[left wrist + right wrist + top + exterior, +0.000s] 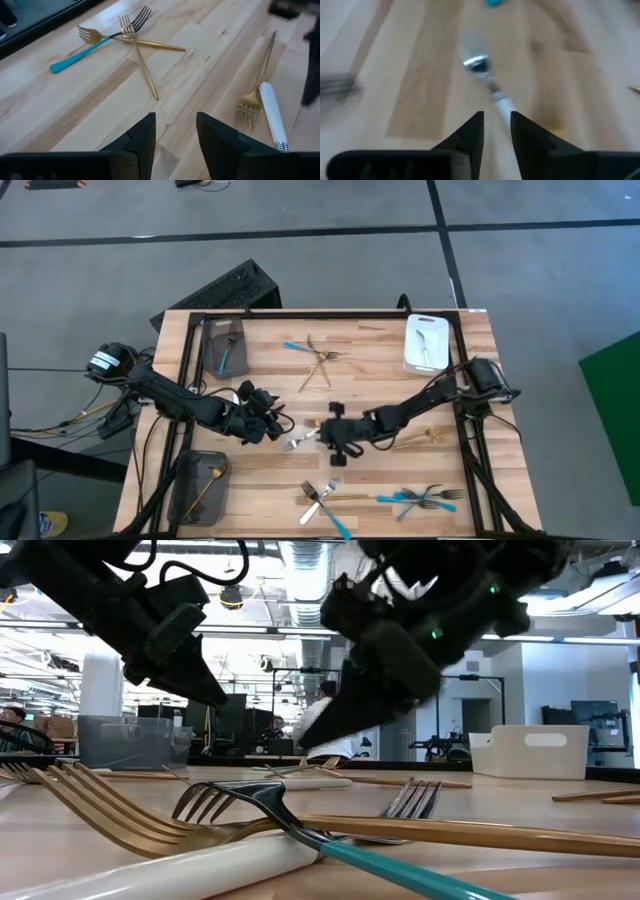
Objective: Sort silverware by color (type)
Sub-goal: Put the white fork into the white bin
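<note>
My right gripper is near the table's middle, part open and empty above a utensil with a white handle and a silver head. It also shows in the high view. My left gripper is just left of that utensil, open and empty above bare wood. Ahead of it lie a turquoise-handled fork crossed with two gold forks, and a gold fork beside a white handle. Further gold, silver and turquoise forks lie near the front edge. My right gripper's two fingers are apart above the utensil's white handle, not holding it. The silver head points away from the gripper toward the table's left. In the low view the handle lies on the tabletop below the fingertips.
A grey tray at the far left holds a turquoise-handled piece. A grey tray at the near left holds a gold fork. A white tray at the far right holds a silver piece. A gold fork lies right of my right gripper.
</note>
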### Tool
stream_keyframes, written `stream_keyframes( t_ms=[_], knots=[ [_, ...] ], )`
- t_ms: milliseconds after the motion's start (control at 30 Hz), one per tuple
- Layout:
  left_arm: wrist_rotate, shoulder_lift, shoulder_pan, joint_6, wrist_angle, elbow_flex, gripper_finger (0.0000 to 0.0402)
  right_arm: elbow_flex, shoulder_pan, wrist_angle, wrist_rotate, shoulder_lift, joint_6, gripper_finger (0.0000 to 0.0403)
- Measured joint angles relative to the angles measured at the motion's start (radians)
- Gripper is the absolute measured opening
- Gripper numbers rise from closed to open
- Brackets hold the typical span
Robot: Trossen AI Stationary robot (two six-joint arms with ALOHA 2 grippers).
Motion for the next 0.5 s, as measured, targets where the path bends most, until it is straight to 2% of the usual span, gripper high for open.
stream_keyframes(
  t_ms=[100,300,500],
  knots=[
    [0.0,0.0,0.0,0.0,-0.003,0.0,0.013,0.055,-0.013,0.002,-0.09,0.049,-0.09,0.0139],
    [0.002,0.0,0.0,-0.002,-0.013,0.0,0.013,0.172,-0.05,-0.045,-0.114,0.131,-0.171,0.0152],
    [0.002,0.0,0.0,-0.006,-0.024,0.0,0.013,0.231,-0.099,-0.249,-0.17,0.164,-0.169,0.0144]
  ],
)
